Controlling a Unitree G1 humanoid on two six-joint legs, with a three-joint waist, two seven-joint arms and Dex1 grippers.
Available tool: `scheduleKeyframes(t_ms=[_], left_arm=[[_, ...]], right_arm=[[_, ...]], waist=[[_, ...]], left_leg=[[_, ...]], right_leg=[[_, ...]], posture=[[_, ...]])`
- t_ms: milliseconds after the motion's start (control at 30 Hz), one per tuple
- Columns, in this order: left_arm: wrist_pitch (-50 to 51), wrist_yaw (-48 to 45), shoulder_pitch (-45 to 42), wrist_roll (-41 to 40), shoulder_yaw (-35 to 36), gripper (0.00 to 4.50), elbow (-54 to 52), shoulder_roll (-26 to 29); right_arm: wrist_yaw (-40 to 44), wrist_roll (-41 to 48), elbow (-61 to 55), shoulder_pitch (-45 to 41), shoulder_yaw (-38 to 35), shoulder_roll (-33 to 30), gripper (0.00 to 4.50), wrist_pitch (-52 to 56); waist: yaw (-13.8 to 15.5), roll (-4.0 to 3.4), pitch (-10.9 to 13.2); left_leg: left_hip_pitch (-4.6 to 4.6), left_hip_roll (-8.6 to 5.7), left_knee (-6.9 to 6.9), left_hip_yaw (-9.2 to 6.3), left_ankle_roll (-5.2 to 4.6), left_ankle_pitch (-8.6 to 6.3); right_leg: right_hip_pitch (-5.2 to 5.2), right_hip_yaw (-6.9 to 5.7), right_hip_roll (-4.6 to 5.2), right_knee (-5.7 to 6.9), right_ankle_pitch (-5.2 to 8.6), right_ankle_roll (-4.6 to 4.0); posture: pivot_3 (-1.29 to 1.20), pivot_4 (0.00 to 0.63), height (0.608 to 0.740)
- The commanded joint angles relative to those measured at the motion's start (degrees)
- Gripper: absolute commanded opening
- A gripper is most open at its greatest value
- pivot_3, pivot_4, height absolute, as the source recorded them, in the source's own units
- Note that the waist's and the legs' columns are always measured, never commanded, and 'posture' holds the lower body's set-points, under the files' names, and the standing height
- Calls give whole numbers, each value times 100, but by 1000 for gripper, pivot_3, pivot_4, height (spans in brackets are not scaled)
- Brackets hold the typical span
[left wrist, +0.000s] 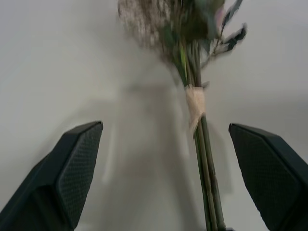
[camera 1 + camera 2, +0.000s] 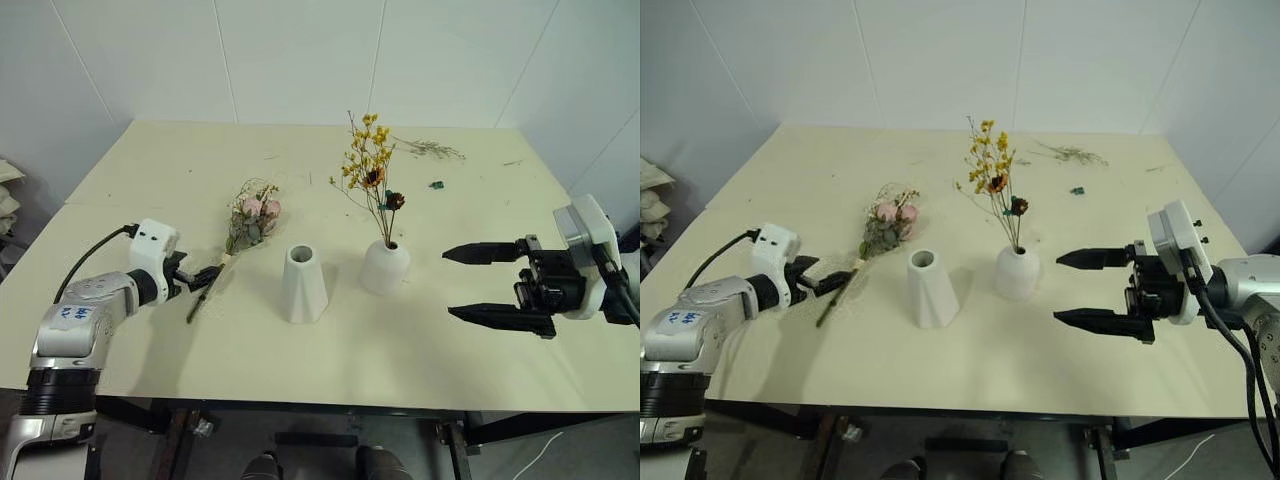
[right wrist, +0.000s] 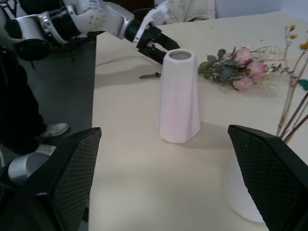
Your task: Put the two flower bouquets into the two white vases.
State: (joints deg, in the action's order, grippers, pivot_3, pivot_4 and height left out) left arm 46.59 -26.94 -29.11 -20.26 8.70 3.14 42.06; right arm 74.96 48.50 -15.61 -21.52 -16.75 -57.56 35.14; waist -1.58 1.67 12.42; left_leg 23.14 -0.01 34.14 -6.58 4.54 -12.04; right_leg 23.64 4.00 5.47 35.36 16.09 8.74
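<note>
1. Lying flat on the tabletop (image 2: 150, 330), the rose bouquet (image 2: 246, 228) has its stem end just ahead of the left tool (image 2: 205, 277), whose two black fingers stand wide apart with nothing between them but the stems' lower part, as the left wrist view shows.
2. In that wrist view the stems (image 1: 208, 168) run straight away from the tool along its pointing line, nearer one finger than the other, and I cannot tell whether either finger touches them yet.
3. The bouquet's long axis runs diagonally: cut stems point toward the robot and its left, while the pink blooms and greenery point away and toward the middle of the tabletop.
4. A pale binding (image 1: 195, 103) wraps the stems just below the blooms; the bare stems below it look like the likely place to grip.
5. The left arm is clearly the nearer one; the right tool (image 2: 492, 284) hovers well apart on the far side of both vases, fingers spread wide and empty.
6. The tall faceted vase (image 2: 303, 284) stands upright and empty just beside the bouquet, between it and the rounded vase (image 2: 384, 268).
7. The yellow spray (image 2: 368, 170) already stands upright in the rounded vase, so in my judgement half the task is done.
8. The coming move likely calls for closing on the stems, then tipping them upright over the tall vase's mouth.
</note>
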Motion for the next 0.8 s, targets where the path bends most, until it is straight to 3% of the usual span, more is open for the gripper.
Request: scheduleKeyframes(t_ms=[33,467,567,800], left_arm=[[480,94,-385,114,-244,4500,-169,-61],[1191,-264,-1320,602,-1205,4500,630,-111],[1205,-356,-1474,688,-1300,3866,769,-118],[719,-107,-1767,912,-1138,1637,1411,-400]], right_arm=[[166,100,-7,-79,-181,-159,4456,-6],[121,36,8,-136,-178,-172,4456,87],[108,31,21,-171,-179,-176,4500,98],[86,44,43,-156,-212,-150,4500,100]], waist=[[2,0,0],[1,1,0],[1,1,0],[-4,1,0]], left_leg=[[0,-1,1,0,0,0],[3,-2,3,0,9,-6],[3,-2,4,0,10,-6],[3,-2,4,0,10,-6]], right_leg=[[0,0,0,0,0,0],[-1,0,0,-6,-1,4],[-2,0,0,-6,-2,5],[-2,0,0,-6,-2,6]], posture=[[0,150,740],[0,150,740],[0,150,740],[0,150,740]])
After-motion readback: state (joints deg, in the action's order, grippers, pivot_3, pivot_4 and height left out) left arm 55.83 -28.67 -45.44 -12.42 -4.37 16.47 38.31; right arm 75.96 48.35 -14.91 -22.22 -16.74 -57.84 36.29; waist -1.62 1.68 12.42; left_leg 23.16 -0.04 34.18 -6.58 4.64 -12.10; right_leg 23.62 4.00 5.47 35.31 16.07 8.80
